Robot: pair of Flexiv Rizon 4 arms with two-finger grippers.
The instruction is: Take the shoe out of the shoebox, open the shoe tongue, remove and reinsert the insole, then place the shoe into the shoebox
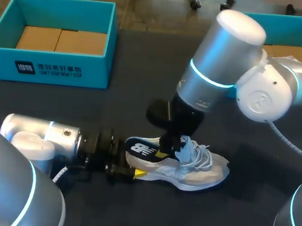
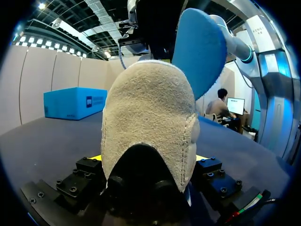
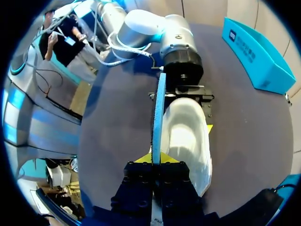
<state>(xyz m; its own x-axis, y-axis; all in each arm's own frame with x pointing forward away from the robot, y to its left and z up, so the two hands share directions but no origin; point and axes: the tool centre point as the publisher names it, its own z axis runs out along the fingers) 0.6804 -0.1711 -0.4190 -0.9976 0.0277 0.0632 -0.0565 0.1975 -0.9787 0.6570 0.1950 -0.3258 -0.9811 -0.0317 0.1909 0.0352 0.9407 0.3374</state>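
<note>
The shoe is standing on its sole at the middle of the table, well apart from the left box and the right box at the far edge. The left pincer is lying low on the table, pinching the shoe's heel from two sides. The right pincer is reaching down from above, pressing together on the blue insole and holding it on edge above the heel.

Black logo and print on shoebox front; logo on shoe
</note>
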